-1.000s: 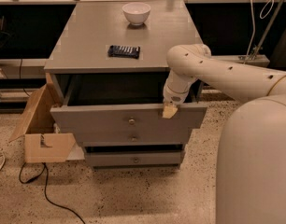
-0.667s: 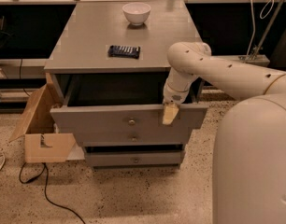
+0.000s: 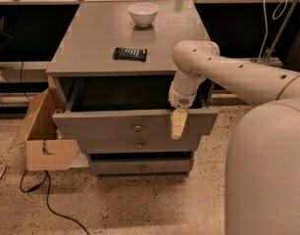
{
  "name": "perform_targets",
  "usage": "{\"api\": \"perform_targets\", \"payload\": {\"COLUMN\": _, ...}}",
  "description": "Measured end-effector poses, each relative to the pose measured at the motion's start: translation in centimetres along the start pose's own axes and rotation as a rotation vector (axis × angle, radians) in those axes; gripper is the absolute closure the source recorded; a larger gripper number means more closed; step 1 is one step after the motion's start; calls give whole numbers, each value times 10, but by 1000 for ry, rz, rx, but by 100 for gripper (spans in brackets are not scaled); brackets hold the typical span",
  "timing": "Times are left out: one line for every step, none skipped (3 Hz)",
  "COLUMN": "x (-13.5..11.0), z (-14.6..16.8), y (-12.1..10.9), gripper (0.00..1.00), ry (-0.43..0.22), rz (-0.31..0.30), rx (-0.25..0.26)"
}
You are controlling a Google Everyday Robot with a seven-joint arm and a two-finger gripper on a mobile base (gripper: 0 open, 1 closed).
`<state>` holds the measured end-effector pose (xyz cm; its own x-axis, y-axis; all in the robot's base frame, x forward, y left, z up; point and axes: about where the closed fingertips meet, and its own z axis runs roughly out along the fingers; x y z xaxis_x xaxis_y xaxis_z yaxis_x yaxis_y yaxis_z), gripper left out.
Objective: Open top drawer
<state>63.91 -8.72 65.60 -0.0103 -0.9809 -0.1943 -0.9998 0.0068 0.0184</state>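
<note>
Top drawer (image 3: pixel 101 126), standing out from grey cabinet (image 3: pixel 91 43), its knob (image 3: pixel 138 128) at 9 o'clock of gripper (image 3: pixel 177 125), which hangs over the front's upper edge; grip state cannot be told; drawer interior dark, indistinct.

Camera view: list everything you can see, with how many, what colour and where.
matte grey wooden cabinet: one, grey, centre of view
wide grey top drawer with round metal knob: one, grey, pulled out under the cabinet top
middle drawer front: one, grey, just below the top drawer
bottom drawer front: one, grey, lowest
small round white bowl: one, white, back of the cabinet top
flat dark rectangular object: one, black, on the cabinet top nearer the front
open brown cardboard box: one, brown, floor left of the cabinet
thin black cable: one, black, floor at lower left
robot arm: one, cream, reaching in from the right
end effector: one, cream, at the top drawer's front, right of the knob
</note>
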Motion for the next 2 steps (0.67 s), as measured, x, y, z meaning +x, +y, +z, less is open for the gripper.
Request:
{"api": "perform_targets", "payload": {"x": 4, "z": 9, "y": 12, "gripper": 18, "ry": 21, "rz": 28, "rx": -33}}
{"api": "perform_targets", "payload": {"x": 9, "z": 16, "y": 28, "gripper": 41, "ry": 61, "rz": 55, "rx": -73}}
